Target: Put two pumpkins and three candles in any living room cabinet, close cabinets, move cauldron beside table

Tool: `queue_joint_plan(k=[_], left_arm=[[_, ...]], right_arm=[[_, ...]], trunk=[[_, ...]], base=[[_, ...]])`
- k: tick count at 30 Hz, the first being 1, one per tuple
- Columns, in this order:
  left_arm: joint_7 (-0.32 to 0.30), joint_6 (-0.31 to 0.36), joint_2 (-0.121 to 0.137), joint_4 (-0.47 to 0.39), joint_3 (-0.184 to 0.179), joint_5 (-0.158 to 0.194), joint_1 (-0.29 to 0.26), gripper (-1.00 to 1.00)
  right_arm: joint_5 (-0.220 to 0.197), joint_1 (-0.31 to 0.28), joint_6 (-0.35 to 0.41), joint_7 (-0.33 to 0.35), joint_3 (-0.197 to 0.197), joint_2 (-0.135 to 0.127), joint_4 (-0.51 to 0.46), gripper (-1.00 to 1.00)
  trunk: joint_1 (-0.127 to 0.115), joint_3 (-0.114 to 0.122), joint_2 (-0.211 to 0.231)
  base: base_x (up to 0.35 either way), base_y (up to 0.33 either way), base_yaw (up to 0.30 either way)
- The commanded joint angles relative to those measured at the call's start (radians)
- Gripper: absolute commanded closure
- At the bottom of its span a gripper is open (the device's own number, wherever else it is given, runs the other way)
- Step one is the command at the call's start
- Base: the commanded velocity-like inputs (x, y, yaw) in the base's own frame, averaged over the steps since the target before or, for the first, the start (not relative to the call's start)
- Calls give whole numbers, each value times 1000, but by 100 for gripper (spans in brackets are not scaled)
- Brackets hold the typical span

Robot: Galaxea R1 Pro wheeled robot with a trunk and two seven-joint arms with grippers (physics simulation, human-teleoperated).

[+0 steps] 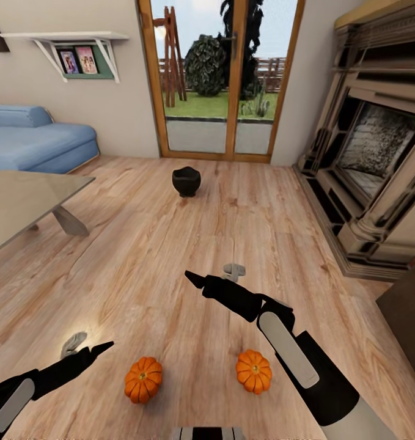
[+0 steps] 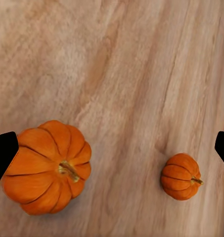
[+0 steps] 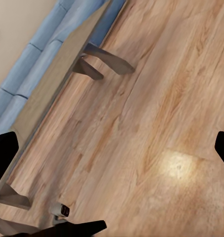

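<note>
On the wooden floor (image 1: 170, 256), just beyond the left tool (image 1: 103, 349) toward the right arm: the nearer pumpkin (image 1: 143, 379), ribbed and orange, upright, untouched. In the left wrist view, tool tips wide apart at the two edges, nothing between them but floor and both pumpkins, the nearer pumpkin (image 2: 46, 167) close beside one tip, the second pumpkin (image 2: 180, 176) smaller-looking and well apart from it. Beneath the right forearm, near the elbow side: the second pumpkin (image 1: 253, 371), also resting on the floor, apart from the first. Right tool (image 1: 195, 279) raised over bare boards, tips apart as the right wrist view shows, gripping nothing. Farther ahead of the right tool, well apart: the black cauldron (image 1: 186, 181), standing alone on the floor, short of the glass doors (image 1: 222, 79). Off to the left of both tools: the grey-topped surface (image 1: 24, 201) on slanted legs, with the blue sofa (image 1: 36, 140) behind it. Far right: a fireplace (image 1: 372, 153).
</note>
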Motion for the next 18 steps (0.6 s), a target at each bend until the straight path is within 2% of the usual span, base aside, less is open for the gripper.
queue_joint_plan(k=[1, 6, 13, 18], left_arm=[[0, 10, 5, 0, -2, 20, 0, -100], [0, 15, 19, 0, -2, 61, 0, -100], [8, 47, 23, 0, -1, 73, -4, -100], [16, 85, 23, 0, 32, 83, -5, -100]], right_arm=[[-7, -1, 2, -5, 1, 0, -2, -100], [-7, -1, 2, -5, 6, 2, -3, -100], [-7, -1, 2, -5, 22, 2, -10, -100], [-7, -1, 2, -5, 23, 2, -18, -100]], trunk=[[0, -5, -1], [2, -24, -2], [6, -51, -3], [8, -71, -5]], base=[[0, 0, 0], [0, 0, 0], [0, 0, 0], [0, 0, 0]])
